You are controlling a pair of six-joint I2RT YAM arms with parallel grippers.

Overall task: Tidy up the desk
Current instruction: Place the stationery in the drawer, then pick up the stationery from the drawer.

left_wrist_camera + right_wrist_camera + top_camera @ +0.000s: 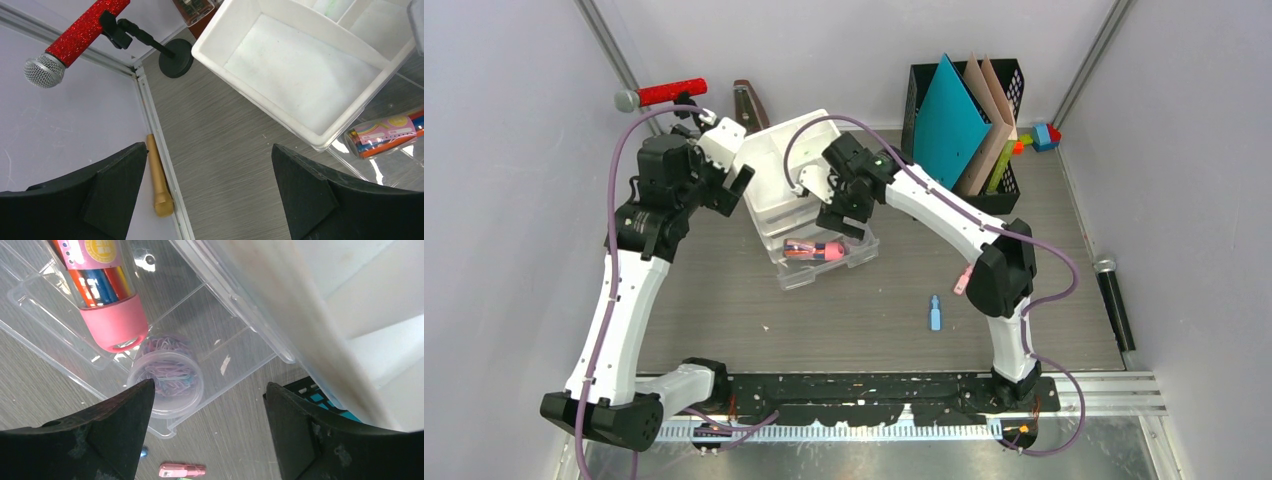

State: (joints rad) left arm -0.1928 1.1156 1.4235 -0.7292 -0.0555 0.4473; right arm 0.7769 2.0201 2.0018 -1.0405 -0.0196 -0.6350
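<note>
Overhead view of grey wood-grain desk, spanning the floor between lavender walls. At 11 o'clock, red microphone on a stand. Just right of it, left gripper, jaws wide apart, empty, beside a white tray at 12 o'clock. Right gripper, jaws also parted, gripping nothing, above a clear tray with pencil tube and clip tub. At 1 o'clock, file holder.

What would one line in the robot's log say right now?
left gripper: open, empty, near white tray | right gripper: open, empty, above clear tray, near paper-clip tub
</note>
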